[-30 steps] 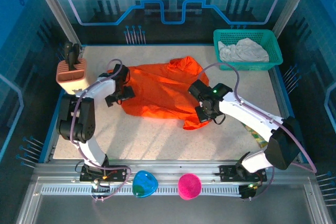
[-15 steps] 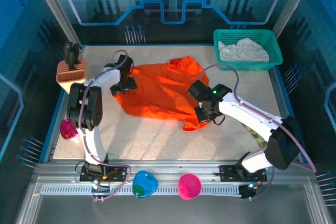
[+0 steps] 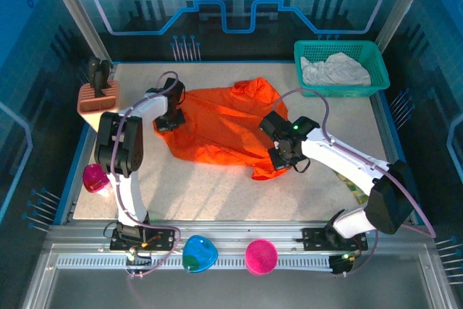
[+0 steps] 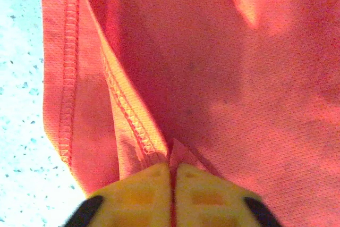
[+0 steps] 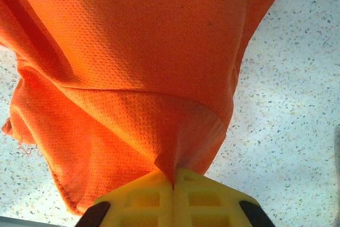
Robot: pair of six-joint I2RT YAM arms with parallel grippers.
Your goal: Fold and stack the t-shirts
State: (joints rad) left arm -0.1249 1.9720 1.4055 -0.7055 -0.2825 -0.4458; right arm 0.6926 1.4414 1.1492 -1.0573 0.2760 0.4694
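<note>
Orange t-shirt [image 3: 221,124]: lies crumpled, mid-table [image 3: 217,186], unfolded.
Off-white t-shirt [image 3: 334,69]: bunched in the teal basket [image 3: 340,47] at the far right corner.
Left gripper [image 4: 172,169]: clenched on the stitched hem at the orange t-shirt's left edge.
Right gripper [image 5: 172,178]: clenched on a pinch of cloth at the shirt's near right corner.
Step in hand: judged as a two-point grasp for spreading, before the first fold.
Next move: likely lift slightly and draw the grippers apart evenly to tension the cloth. Hold both grips, since mesh fabric may slip.

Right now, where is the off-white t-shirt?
In the top view, the off-white t-shirt lies bunched inside the teal mesh basket at the far right corner of the table, apart from the orange t-shirt.
</note>
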